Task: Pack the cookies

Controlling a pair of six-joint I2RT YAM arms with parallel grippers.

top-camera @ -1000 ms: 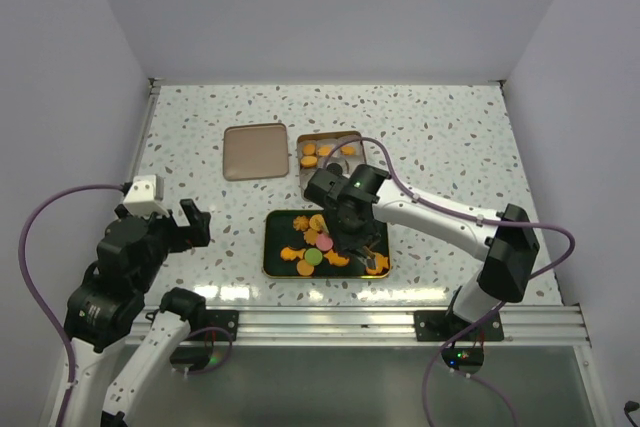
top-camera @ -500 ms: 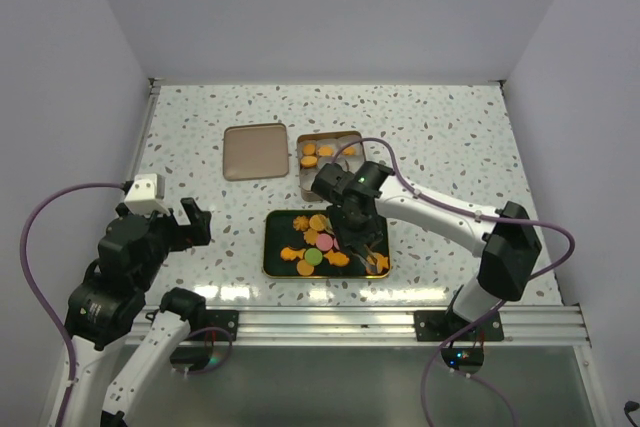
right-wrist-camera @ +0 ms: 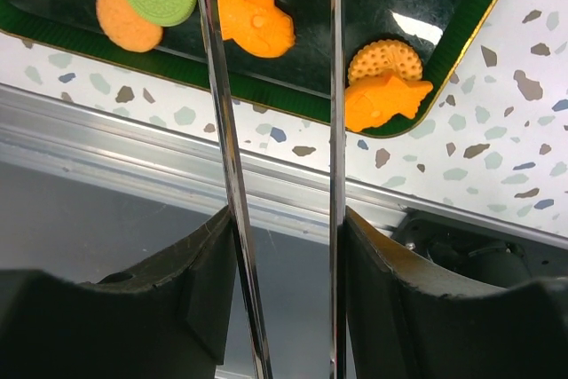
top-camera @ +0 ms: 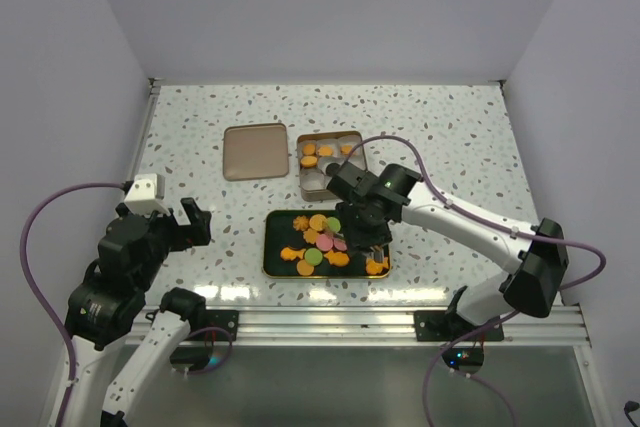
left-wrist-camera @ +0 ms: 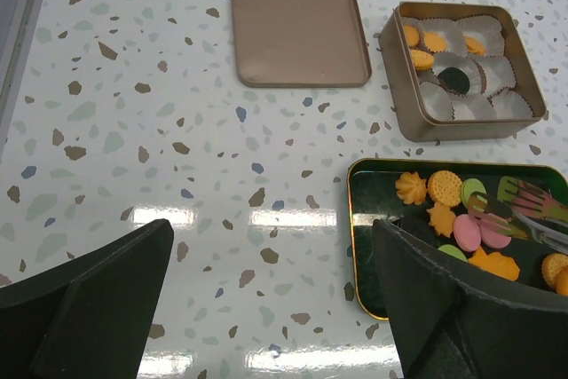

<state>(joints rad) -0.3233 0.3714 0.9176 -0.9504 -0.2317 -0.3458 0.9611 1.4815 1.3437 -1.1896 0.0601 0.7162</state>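
The cookies (top-camera: 318,240) are orange, pink and green and lie on a dark green tray (top-camera: 275,257) with a gold rim. More orange cookies (top-camera: 317,154) sit in the white paper cups of an open metal tin (top-camera: 353,138). My right gripper (top-camera: 358,230) is over the tray, part open, holding metal tongs (right-wrist-camera: 222,113) whose two blades stand apart. The blade tips reach the pink cookies (left-wrist-camera: 479,230) in the left wrist view. A fish cookie (right-wrist-camera: 257,24) lies between the blades. My left gripper (left-wrist-camera: 275,308) is open and empty, left of the tray.
The tin's lid (top-camera: 254,151) lies flat left of the tin. The metal rail (top-camera: 380,322) runs along the near table edge, just below the tray. White walls close in the back and both sides.
My right arm has swung its elbow to the right, and the gripper with the tongs has shifted a little to the right over the tray. The left arm has not moved.
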